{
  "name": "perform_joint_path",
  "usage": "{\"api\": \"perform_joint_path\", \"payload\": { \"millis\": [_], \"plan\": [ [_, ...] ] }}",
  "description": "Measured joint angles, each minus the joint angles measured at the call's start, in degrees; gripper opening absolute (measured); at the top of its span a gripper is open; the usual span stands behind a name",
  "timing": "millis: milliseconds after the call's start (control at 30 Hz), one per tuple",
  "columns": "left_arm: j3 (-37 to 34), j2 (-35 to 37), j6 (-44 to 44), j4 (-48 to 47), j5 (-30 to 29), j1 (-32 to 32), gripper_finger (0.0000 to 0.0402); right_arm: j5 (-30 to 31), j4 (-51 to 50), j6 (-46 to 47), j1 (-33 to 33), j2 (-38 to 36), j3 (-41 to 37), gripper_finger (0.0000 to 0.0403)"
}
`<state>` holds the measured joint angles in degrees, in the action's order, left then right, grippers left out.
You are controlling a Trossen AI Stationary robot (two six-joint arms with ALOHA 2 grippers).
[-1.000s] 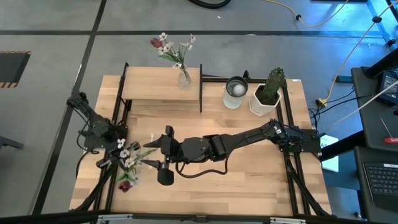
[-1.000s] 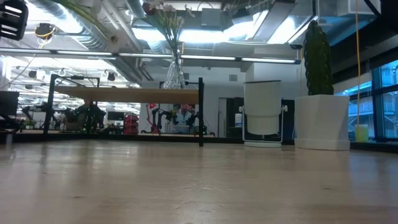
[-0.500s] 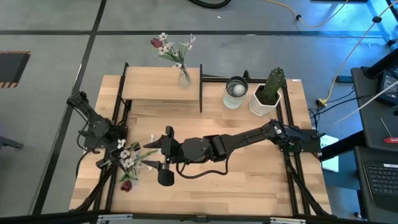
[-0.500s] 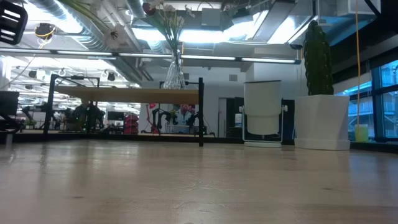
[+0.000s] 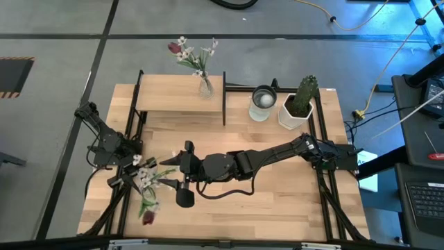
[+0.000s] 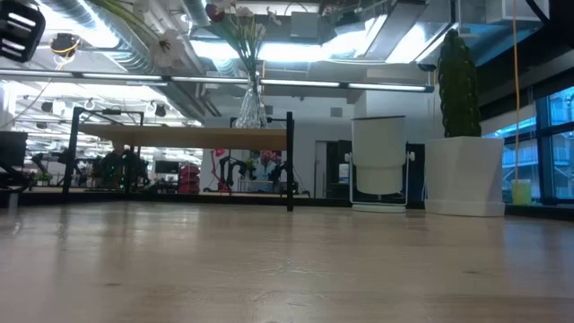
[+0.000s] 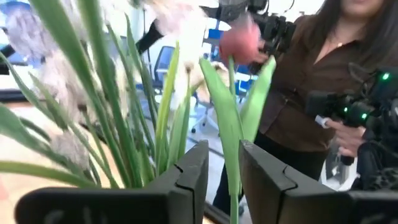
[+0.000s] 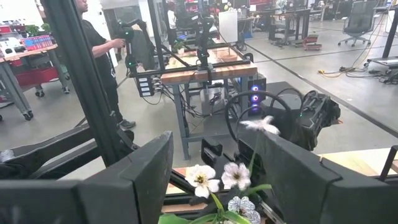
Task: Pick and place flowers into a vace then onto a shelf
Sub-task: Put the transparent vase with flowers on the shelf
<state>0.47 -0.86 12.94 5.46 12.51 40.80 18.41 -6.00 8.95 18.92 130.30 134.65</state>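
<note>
while the left gripper (image 5: 133, 165) at the table's left edge has its fingers parted slightly around the stems of the flowers (image 5: 148, 186), the bunch droops toward the front-left corner. the right gripper (image 5: 173, 169) waits just beside it, fingers spread and empty. my worry: that loose hold lets the stems slide onto the table (image 5: 291, 208).
</note>
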Motion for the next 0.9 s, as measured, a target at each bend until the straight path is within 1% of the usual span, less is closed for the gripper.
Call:
{"api": "perform_joint_path", "payload": {
  "millis": [200, 333, 567, 667, 867, 900],
  "plan": [
    [0.68, 0.00, 1.34, 0.74, 0.93, 0.00, 0.0086, -0.02, 0.00, -0.02, 0.04, 0.00, 0.01, 0.0243],
    [1.88, 0.00, 1.34, -1.18, 2.44, 0.00, 0.0086, -0.53, -0.02, 0.00, 0.07, 0.00, 0.02, 0.0243],
    [5.53, -0.02, 1.51, -13.61, 1.99, 0.00, 0.0086, -0.66, 0.00, 0.00, 0.20, 0.00, 0.02, 0.0243],
    [7.78, -0.02, 1.91, -17.05, 2.11, 0.00, 0.0086, -0.66, -0.02, 0.02, 0.20, 0.00, 0.02, 0.0243],
    [15.14, -0.02, 2.23, -29.58, 1.55, 0.00, 0.0086, -0.67, -0.02, -0.04, 0.22, 0.00, 0.02, 0.0243],
    [15.80, 0.00, 2.72, -29.73, 0.83, 0.00, 0.0086, -0.68, -0.03, -0.07, 0.22, 0.00, 0.02, 0.0243]
  ]
}}
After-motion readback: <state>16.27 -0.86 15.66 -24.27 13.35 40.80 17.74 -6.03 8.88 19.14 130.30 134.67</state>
